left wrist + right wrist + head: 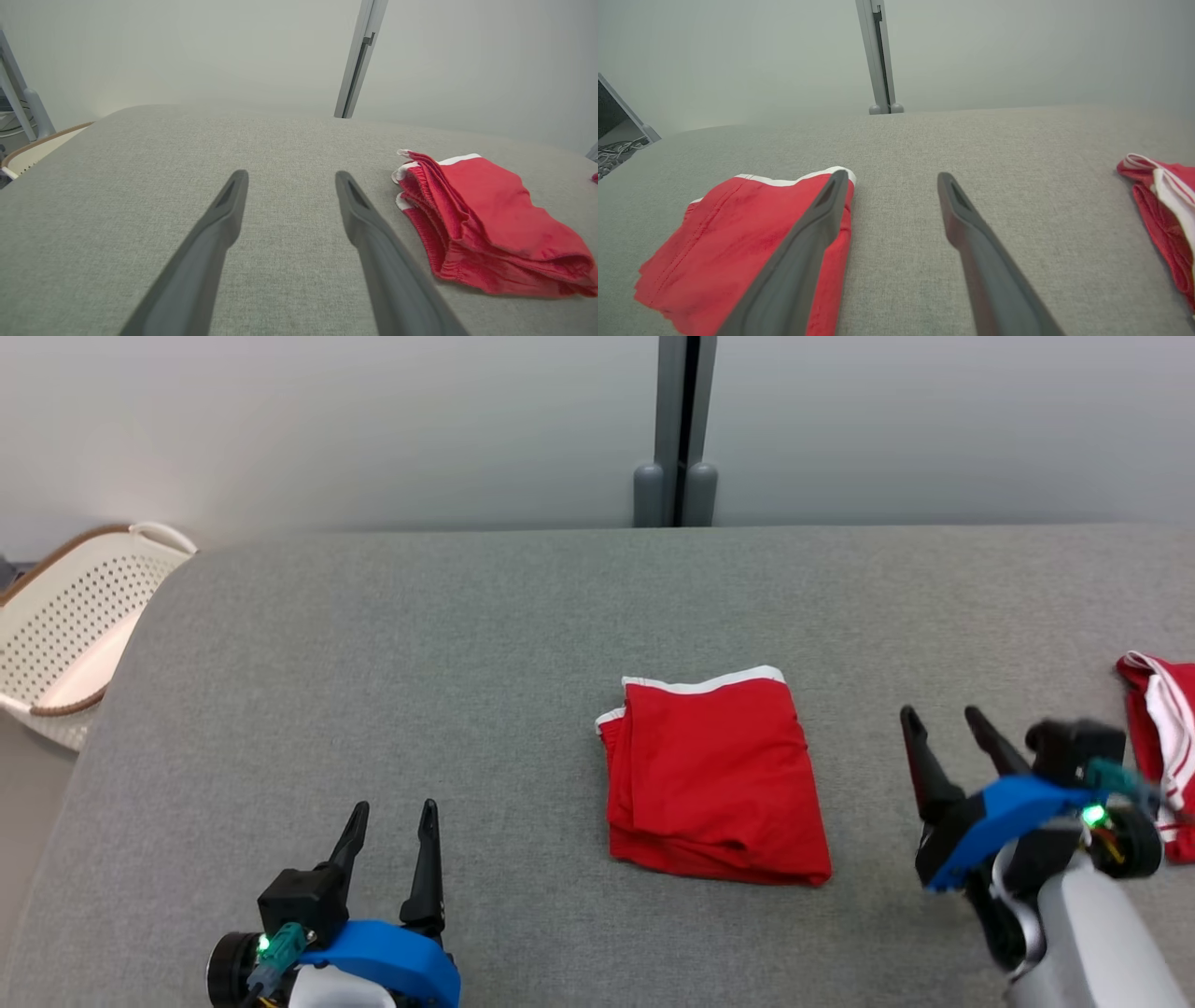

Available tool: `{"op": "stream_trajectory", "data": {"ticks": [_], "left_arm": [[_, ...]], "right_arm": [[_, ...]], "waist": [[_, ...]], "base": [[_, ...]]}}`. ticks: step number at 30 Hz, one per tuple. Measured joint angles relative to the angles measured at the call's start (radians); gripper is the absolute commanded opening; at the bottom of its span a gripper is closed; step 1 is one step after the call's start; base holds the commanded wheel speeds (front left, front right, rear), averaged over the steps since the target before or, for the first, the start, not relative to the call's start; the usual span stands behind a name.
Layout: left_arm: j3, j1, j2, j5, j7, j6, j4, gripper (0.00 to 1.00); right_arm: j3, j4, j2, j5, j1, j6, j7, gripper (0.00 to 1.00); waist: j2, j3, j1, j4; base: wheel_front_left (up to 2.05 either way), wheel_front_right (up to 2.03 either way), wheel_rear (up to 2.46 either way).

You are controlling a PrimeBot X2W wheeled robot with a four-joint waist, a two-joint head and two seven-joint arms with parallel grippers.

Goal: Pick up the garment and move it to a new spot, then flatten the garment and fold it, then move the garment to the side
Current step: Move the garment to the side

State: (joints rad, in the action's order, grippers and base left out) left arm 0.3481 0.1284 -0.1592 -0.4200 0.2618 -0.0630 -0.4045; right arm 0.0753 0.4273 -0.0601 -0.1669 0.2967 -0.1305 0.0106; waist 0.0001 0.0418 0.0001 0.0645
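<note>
Our garment [714,775] lies folded mid-table [373,644], so we judge only the sideways move remains; left gripper [396,805] and right gripper [938,712] hover open and empty, flanking it, apart, ready to lift

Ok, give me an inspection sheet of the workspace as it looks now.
Surface: grey fabric tabletop, flat.
Job's things: red garment, folded, lying centre, touched by neither gripper.
Clutter: second red garment with white stripes, bunched at the right edge.
Grippers: left gripper open, holding nothing; right gripper open, holding nothing.
Cables: wires beyond the surface, far left in the right wrist view.
Surroundings: white perforated basket past the left end; grey post against a pale wall.
</note>
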Motion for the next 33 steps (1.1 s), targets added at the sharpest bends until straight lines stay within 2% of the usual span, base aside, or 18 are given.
{"op": "stream_trajectory", "data": {"ticks": [5,13,18,22,23,24,26,27,33], "left_arm": [[-0.004,0.021,0.013,0.016,0.000,0.010,-0.002,1.00],[-0.011,0.039,0.035,0.037,0.000,0.026,-0.009,1.00],[-0.019,0.042,0.043,0.051,0.000,0.035,-0.013,1.00],[-0.026,0.043,0.047,0.061,0.000,0.042,-0.015,1.00],[-0.030,0.043,0.048,0.061,0.000,0.044,-0.016,1.00],[-0.032,0.043,0.049,0.063,0.000,0.044,-0.017,1.00],[-0.036,0.042,0.050,0.069,0.000,0.046,-0.019,1.00],[-0.037,0.042,0.050,0.072,0.000,0.046,-0.020,1.00],[-0.040,0.043,0.051,0.087,0.000,0.054,-0.022,1.00]], "right_arm": [[-0.016,0.061,-0.048,-0.056,0.112,0.000,-0.149,1.00],[-0.119,0.183,-0.125,-0.178,0.194,0.000,-0.327,1.00],[-0.165,0.259,-0.161,-0.236,0.216,0.000,-0.376,1.00],[-0.189,0.320,-0.162,-0.275,0.235,0.000,-0.385,1.00],[-0.195,0.330,-0.161,-0.286,0.239,0.000,-0.385,0.95],[-0.200,0.341,-0.159,-0.298,0.245,0.000,-0.382,0.49],[-0.215,0.359,-0.156,-0.314,0.256,0.000,-0.373,0.21],[-0.224,0.365,-0.154,-0.319,0.258,0.000,-0.367,0.00],[-0.281,0.386,-0.162,-0.345,0.273,0.000,-0.296,0.00]], "waist": [[0.0000,0.036,0.0000,0.035],[0.0001,0.088,0.0001,0.114],[0.0001,0.115,0.0001,0.154],[0.0001,0.128,0.0000,0.173],[0.0001,0.130,0.0001,0.175],[0.0001,0.131,0.0000,0.176],[0.0000,0.130,-0.0001,0.174],[0.0000,0.130,-0.0001,0.172],[0.0001,0.130,-0.0001,0.138]], "base": [[0.00,0.00,0.00],[0.00,0.00,0.00],[0.00,0.00,0.00],[0.00,0.00,0.00],[0.00,0.00,0.00],[0.00,0.00,0.00],[0.00,0.00,0.00],[0.00,0.00,0.00],[0.00,0.00,0.00]]}}
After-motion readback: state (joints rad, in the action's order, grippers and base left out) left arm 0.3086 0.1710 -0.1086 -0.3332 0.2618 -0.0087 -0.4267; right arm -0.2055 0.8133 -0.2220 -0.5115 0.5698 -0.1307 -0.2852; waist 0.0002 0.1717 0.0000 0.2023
